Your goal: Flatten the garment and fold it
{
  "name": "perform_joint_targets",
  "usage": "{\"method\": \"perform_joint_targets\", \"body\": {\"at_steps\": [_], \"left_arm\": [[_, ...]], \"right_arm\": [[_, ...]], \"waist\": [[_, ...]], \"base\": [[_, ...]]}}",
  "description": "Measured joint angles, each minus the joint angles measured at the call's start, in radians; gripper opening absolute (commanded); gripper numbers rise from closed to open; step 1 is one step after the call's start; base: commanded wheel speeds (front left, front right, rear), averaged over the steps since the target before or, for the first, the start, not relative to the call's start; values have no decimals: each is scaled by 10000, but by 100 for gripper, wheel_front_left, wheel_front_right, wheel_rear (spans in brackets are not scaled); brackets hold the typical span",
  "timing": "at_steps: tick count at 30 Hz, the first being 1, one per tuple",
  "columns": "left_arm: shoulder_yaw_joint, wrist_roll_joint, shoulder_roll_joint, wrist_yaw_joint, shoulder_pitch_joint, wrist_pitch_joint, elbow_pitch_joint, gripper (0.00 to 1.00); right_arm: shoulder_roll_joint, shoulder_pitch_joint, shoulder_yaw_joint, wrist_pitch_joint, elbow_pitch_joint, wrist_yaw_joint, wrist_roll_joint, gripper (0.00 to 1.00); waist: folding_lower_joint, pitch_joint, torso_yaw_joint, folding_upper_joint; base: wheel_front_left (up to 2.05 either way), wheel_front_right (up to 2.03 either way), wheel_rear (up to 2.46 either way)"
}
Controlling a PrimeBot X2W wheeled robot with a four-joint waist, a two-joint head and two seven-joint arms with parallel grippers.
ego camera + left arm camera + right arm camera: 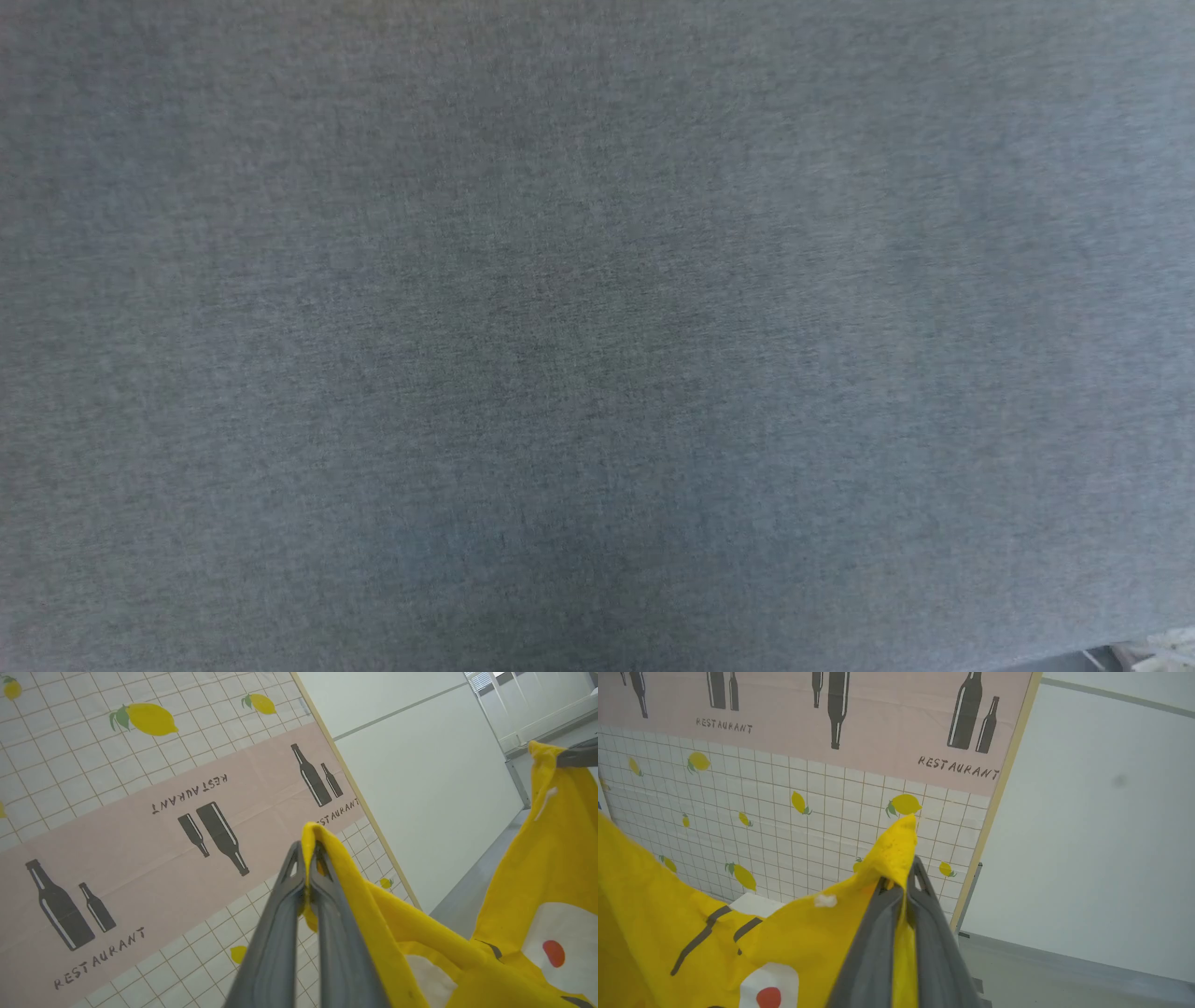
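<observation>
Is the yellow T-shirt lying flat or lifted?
Lifted: the T-shirt hangs between the left end effector and right end effector, each shut on an edge, wall behind.

The left gripper (307,853) has long dark-grey fingers (275,933).

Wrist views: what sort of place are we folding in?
Probably a lab or studio mock-up, not a real restaurant: a printed backdrop of tiles, lemons and RESTAURANT bottles ends at a wooden edge strip, with plain white wall and grey floor beside it.

Printed wall panel (784,826) ahead, open air before it; garment (537,868) hangs across lower space
</observation>
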State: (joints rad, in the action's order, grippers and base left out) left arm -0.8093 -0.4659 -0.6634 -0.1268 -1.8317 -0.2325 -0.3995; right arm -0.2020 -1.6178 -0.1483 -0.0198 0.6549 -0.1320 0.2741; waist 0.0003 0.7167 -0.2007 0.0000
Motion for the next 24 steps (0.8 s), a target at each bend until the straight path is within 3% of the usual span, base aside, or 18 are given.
{"method": "perform_joint_targets", "body": {"at_steps": [6, 13, 16, 18, 24], "left_arm": [[-1039, -1110, -736, -2, 1011, -173, 1179, 0], [-1712, -2084, -1969, 77, 2928, -217, 3714, 0], [-1749, -2359, -2527, 606, 4213, -245, 4759, 0], [-1714, -2669, -2840, 1183, 5279, -245, 5448, 0], [-1609, -3162, -3536, 2642, 8206, -245, 6936, 0]], "right_arm": [[-871, 1341, -1394, 295, -522, 0, 1438, 0], [-2232, 4003, -2010, 217, -3172, 0, 3104, 0], [-2629, 5470, -1868, 33, -4322, 0, 3436, 0], [-2765, 6614, -1643, -113, -4997, 0, 3463, 0], [-2838, 9742, -646, -623, -6462, 0, 3342, 0]], "waist": [[0, 388, 217, 0], [-2, -168, 429, 0], [-3, -520, 510, 0], [-3, -781, 557, 0], [-4, -1583, 700, 0]], "base": [[0, 0, 0], [0, 0, 0], [0, 0, 0], [0, 0, 0], [0, 0, 0]]}}
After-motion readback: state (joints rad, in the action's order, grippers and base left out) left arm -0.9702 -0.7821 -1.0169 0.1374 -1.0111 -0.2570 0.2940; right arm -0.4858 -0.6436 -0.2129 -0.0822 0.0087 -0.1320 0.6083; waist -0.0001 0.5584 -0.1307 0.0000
